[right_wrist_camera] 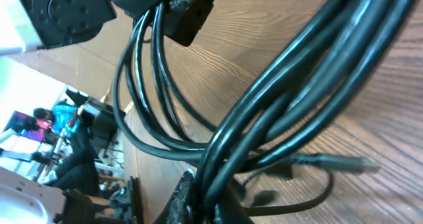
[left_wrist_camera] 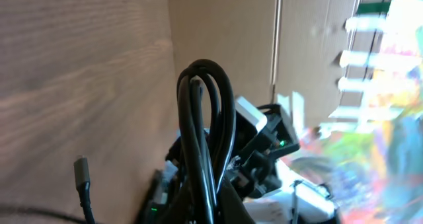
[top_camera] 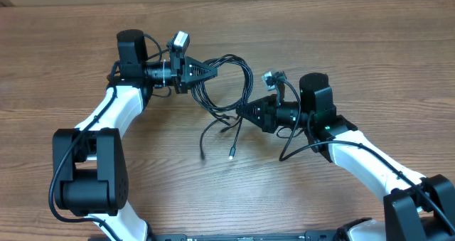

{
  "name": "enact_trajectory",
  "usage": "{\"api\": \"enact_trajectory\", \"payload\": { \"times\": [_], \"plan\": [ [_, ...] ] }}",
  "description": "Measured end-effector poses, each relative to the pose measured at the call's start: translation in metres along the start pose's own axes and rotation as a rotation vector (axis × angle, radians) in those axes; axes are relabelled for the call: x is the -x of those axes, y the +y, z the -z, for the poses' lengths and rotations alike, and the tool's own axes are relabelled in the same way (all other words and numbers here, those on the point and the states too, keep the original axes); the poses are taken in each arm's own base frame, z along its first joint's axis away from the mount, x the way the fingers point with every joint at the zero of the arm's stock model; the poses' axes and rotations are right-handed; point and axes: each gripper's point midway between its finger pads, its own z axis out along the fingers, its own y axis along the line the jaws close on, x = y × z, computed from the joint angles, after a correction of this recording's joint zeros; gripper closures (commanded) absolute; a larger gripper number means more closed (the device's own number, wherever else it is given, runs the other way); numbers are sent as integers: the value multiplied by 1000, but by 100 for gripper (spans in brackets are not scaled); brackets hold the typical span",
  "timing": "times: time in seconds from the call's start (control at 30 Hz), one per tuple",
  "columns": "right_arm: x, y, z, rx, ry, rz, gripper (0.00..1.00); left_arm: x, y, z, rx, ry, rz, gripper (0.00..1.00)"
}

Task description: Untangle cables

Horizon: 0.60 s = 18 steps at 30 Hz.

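cables looped in a bundle between both arms over the desk. left fingers pinched on one side of the bundle, right fingers pinched on the other. loose plug ends trail down between them

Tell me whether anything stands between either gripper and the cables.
Nothing visible does. The left gripper and the right gripper are each shut on the black cables, and the bundle spans the gap between them. Only the cables' own loops and loose plug ends lie between the two grippers.
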Motion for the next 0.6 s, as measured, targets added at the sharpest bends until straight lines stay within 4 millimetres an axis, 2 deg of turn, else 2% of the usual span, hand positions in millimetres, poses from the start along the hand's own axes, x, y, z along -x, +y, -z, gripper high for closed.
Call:
{"api": "enact_trajectory", "payload": {
  "times": [0.3,0.6],
  "plan": [
    [-9,0,0,3,36,-199,96,-2,0,0,-7,8,-327,96],
    [-19,20,2,111,109,-340,96,-21,18,0,2,28,-432,96]
  ]
}}
